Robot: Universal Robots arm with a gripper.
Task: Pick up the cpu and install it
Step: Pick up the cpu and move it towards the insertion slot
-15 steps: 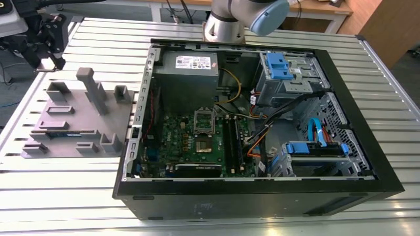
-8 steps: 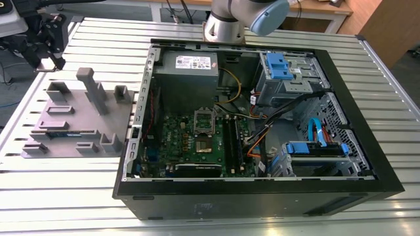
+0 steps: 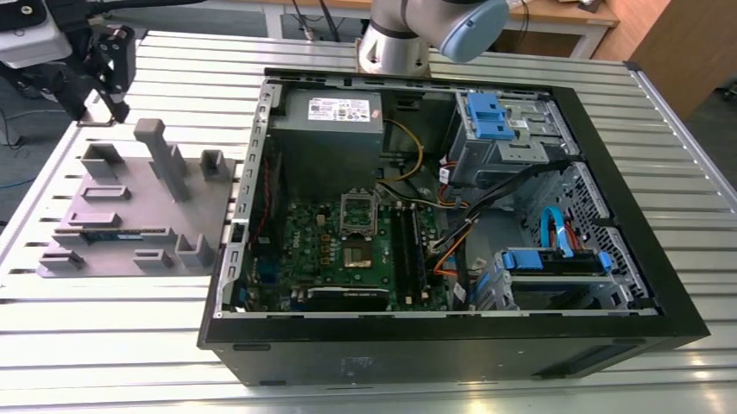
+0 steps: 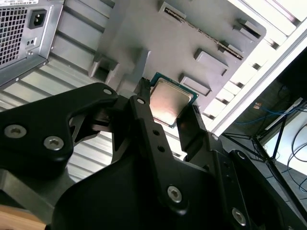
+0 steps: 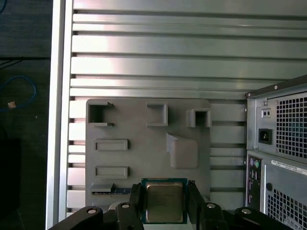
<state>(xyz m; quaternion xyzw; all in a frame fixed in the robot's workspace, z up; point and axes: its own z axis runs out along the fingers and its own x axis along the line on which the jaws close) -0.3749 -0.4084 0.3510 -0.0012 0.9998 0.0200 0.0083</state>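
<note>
The cpu (image 5: 164,200), a small square chip with a shiny metal top and a thin green rim, sits between my gripper's (image 5: 165,207) two black fingers (image 5: 135,201), held up above the grey fixture plate (image 5: 144,153). The second wrist view shows the same grasp, the cpu (image 4: 169,99) clamped at its edges by the gripper (image 4: 167,106). In the exterior view the gripper (image 3: 106,108) hangs over the table beyond the fixture plate's (image 3: 127,216) far corner, at the exterior view's left. The metal socket frame (image 3: 358,210) on the green motherboard (image 3: 328,259) lies inside the open computer case (image 3: 461,345).
A memory stick (image 3: 110,235) lies in a slot on the fixture plate, which has several raised blocks (image 3: 161,155). The case holds a power supply (image 3: 334,112), blue drive bays (image 3: 489,116) and loose cables (image 3: 461,224). The ribbed metal table (image 3: 116,345) surrounds everything.
</note>
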